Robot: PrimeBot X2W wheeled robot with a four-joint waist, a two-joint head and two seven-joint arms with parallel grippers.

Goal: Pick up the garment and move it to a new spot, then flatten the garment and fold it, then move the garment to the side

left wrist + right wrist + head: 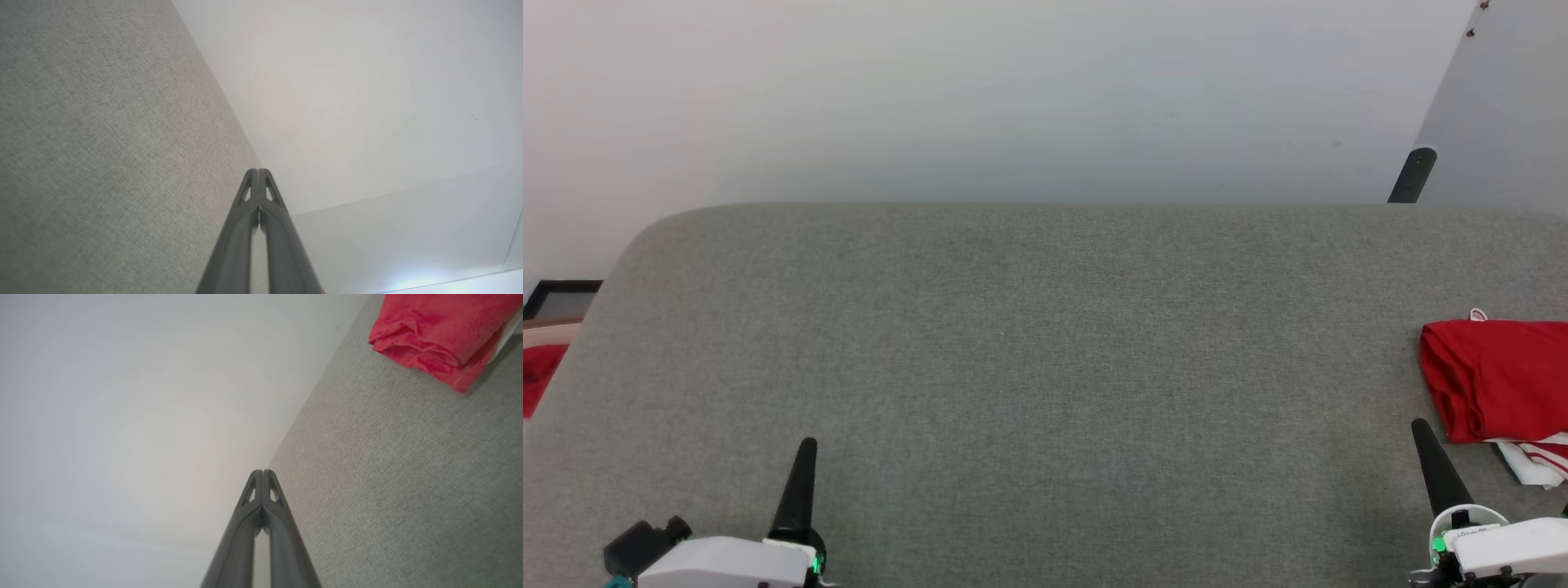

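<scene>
As it lies folded at the right edge of the grey desk point(1045, 367), the garment point(1494, 380) is judged soft, light and limp; best pinched at its near folded edge; red, with white striped trim beneath; right hand point(1421, 429) near it, left hand point(806, 447) well apart; both pressed together, empty.

garment point(1494, 380) on grey surface point(1045, 367), far right

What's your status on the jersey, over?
Left tool shut, empty. Right tool shut, empty, close beside red jersey. Jersey bundled at right edge of grey upholstered surface, not held. Nothing between them.
</scene>
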